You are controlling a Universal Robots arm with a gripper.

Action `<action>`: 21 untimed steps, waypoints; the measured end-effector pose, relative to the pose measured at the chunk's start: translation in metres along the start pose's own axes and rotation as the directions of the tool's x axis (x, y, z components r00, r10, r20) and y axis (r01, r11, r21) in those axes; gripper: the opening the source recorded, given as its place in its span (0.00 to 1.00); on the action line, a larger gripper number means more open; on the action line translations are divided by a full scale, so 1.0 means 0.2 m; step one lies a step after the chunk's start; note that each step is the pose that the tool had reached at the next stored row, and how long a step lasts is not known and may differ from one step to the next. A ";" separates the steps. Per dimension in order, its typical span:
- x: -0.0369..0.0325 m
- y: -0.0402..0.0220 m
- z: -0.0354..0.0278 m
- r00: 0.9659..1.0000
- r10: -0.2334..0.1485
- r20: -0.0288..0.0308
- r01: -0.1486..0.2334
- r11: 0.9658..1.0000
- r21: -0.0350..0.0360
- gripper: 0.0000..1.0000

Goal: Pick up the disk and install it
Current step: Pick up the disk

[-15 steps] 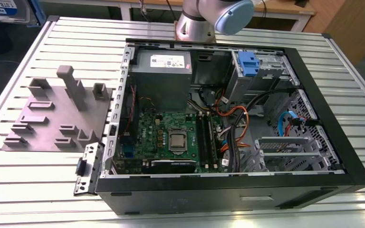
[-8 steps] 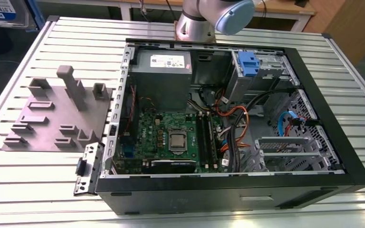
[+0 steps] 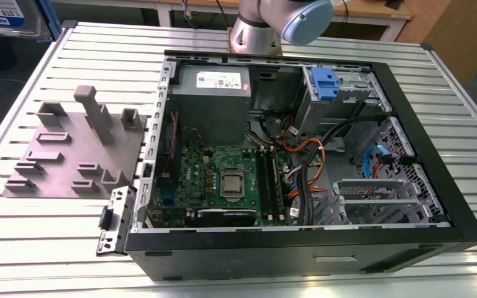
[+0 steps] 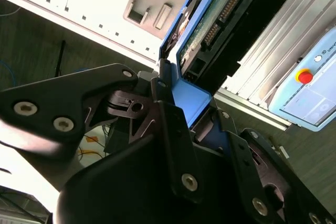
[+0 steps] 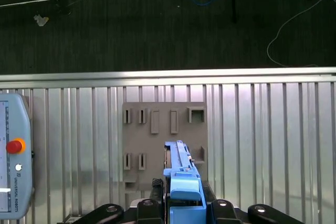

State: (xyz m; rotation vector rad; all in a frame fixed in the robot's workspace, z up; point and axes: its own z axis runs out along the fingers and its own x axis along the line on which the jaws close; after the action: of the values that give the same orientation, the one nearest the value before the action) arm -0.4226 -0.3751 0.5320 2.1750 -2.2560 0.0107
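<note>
Well, in the first wrist view our pincer is clamped on the disk, black fingers pressing its blue carrier frame from both sides, so the disk hangs edge-on above the desk. Behind it we see the grey slotted plate lying on that ribbed metal desk, and a teach pendant resting near the desk's edge. In the exterior view the open computer case stands just beside the plate, on the exterior view's right, with orange wires near its drive cage. Dark carpet floor lies beyond.
</note>
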 end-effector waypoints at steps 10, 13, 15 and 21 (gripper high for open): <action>-0.001 -0.016 0.000 1.000 0.000 0.000 0.000 1.000 0.000 0.36; -0.001 -0.020 0.000 1.000 0.000 0.000 0.000 1.000 0.000 0.36; -0.001 -0.021 0.000 1.000 0.000 0.000 0.000 1.000 0.000 0.36; -0.001 -0.030 0.000 1.000 0.000 0.000 0.000 1.000 0.000 0.36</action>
State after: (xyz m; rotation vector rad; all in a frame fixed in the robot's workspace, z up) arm -0.4167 -0.3751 0.5320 2.1750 -2.2559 0.0107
